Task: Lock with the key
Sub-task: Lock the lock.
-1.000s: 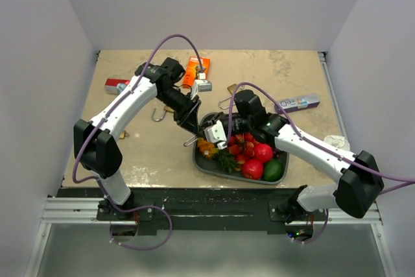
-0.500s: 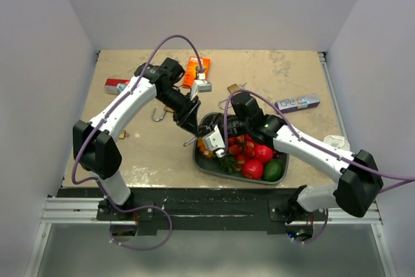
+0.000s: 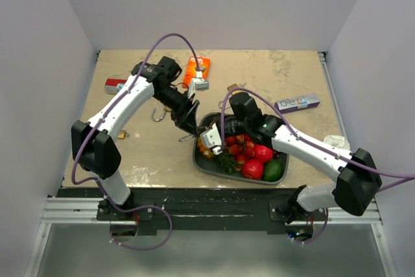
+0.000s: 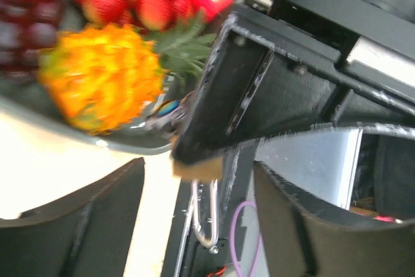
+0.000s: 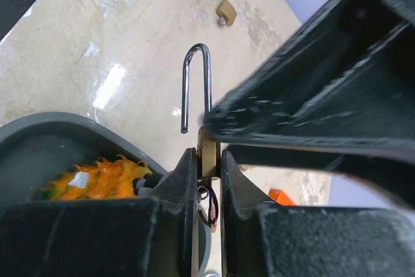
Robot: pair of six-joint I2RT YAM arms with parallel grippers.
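While right end effector [image 5: 208, 161] pinches padlock [image 5: 208, 141] — body mostly hidden — left end effector [image 4: 198, 183] gapes open.

The padlock [image 5: 208, 148] has a dull brass body and a polished, mirror-bright steel shackle [image 5: 196, 76], the right arm's fingers [image 5: 176, 189] are matt, grainy black plastic, and the beige desk [image 5: 84, 50] is smooth with glossy patches.

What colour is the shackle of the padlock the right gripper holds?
Silver; the padlock's shackle shows best in the right wrist view.
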